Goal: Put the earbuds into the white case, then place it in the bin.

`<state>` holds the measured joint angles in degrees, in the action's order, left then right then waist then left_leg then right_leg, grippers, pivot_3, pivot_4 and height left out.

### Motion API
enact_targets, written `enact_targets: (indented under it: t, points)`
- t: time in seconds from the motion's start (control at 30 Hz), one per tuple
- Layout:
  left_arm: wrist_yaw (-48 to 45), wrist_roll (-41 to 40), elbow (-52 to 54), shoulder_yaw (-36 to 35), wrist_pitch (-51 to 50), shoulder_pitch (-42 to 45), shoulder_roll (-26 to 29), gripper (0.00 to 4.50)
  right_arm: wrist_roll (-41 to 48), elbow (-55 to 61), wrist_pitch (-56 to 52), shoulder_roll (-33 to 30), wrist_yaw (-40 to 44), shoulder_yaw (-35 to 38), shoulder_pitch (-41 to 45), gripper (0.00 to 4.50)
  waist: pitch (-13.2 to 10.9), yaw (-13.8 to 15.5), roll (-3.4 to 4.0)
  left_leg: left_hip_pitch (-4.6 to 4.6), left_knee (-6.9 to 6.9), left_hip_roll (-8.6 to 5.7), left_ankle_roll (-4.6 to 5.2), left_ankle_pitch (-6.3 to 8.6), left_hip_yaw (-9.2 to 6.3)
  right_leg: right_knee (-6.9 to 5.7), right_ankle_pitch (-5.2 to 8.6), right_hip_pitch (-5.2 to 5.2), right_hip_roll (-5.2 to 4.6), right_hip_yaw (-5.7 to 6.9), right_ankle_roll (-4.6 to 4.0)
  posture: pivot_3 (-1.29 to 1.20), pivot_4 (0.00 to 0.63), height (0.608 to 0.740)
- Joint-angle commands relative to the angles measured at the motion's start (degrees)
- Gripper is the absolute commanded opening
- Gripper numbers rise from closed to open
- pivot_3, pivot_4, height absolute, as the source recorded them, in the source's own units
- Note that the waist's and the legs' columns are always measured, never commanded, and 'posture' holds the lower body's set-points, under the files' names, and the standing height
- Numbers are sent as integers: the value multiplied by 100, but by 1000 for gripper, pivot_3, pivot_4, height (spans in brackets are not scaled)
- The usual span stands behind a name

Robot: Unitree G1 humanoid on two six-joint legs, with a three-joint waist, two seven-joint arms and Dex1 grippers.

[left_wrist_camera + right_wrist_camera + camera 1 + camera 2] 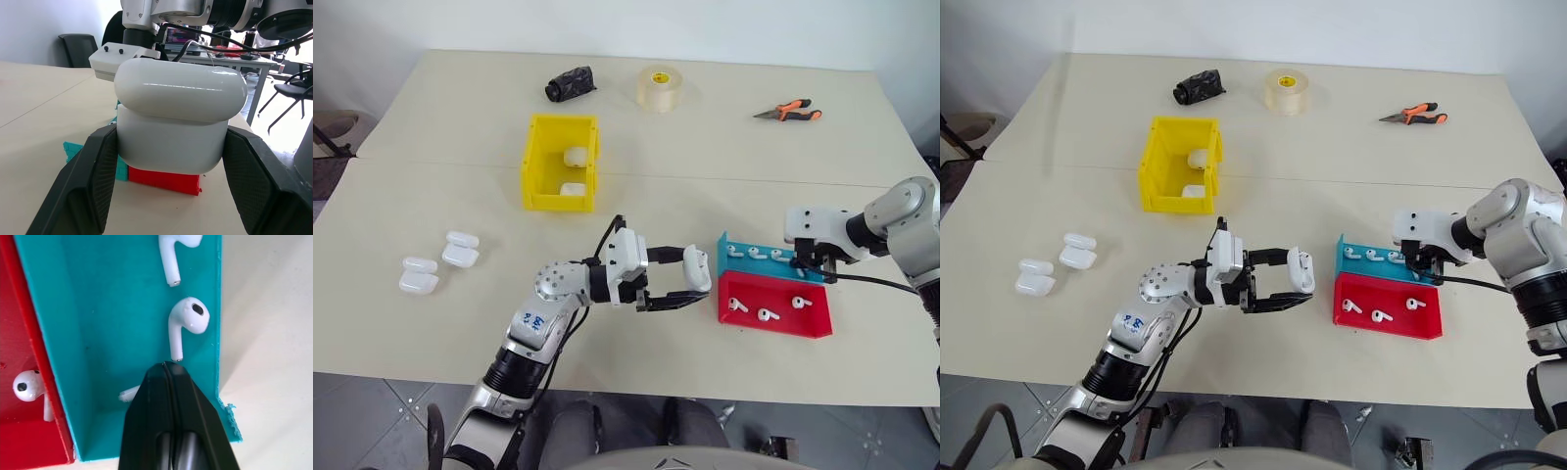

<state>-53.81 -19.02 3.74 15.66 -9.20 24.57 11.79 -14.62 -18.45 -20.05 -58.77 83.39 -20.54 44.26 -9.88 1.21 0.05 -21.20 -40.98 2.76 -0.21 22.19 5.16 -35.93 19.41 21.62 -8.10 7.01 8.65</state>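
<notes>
**Left holding case, right pinched shut in teal tray**

Holding a small glossy white pebble-shaped earbud case [698, 269], the left gripper [686, 278] is clamping it between its two black fingers [90, 186], well above the beige tabletop [431, 147] and just left of the trays. The lid is swung open on the case body in the left wrist view.

Tiny glossy white plastic earbuds [765, 314] are lying in the shallow red tray [773, 328]; more of them are lying in the shallow teal tray [107, 308] touching it on the far side. The right gripper [168, 377] is pointing down into the teal tray with its fingers pressed together. A white stem [128, 393] is poking out beside the tips; whether it is pinched, I cannot tell. Another earbud [188, 320] is lying just ahead of the tips, apart from them.

The bright yellow rectangular open-top plastic bin [536, 157] is standing further back on the table, well apart from both grippers, with two white cases [575, 157] inside. Two spare white cases [438, 260] are lying at the left. A black crumpled bundle [571, 84], a clear tape roll [660, 87] and orange-handled pliers [789, 111] are sitting along the far edge.
</notes>
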Motion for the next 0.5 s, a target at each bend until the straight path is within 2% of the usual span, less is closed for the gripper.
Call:
enact_targets:
  t: [0.03, 0.23, 0.33, 0.5]
  points:
    - [-3, -87, 215, -40, 65, 43, -32, 2816, -31, 40, -11, -47, 71, 26, -40, 88, 0, -1, 0, 0, 0, 0, 0, 0, 0, 0, 0, 0, 0, 0, 0, 0, 150, 740]
    - [-5, -92, 244, -31, 58, 23, -24, 2816, 128, 101, -296, -34, 119, 175, 38, 88, 0, 0, 0, 0, 0, 0, 0, 0, 0, 0, 0, 0, 0, 0, 0, 0, 150, 740]
    - [2, -94, 258, -32, 49, 16, -21, 2816, 263, 257, -484, -91, 266, 218, 16, 644, 0, -2, 0, 0, 0, 0, 0, 0, 0, 0, 0, 0, 0, 0, 0, 0, 150, 740]
    - [-9, -101, 244, -39, 40, 28, -13, 2816, 525, 481, -872, -37, 294, 313, 61, 2389, 0, -1, 0, 0, 0, 0, 0, 0, 0, 0, 0, 0, 0, 0, 0, 0, 150, 740]
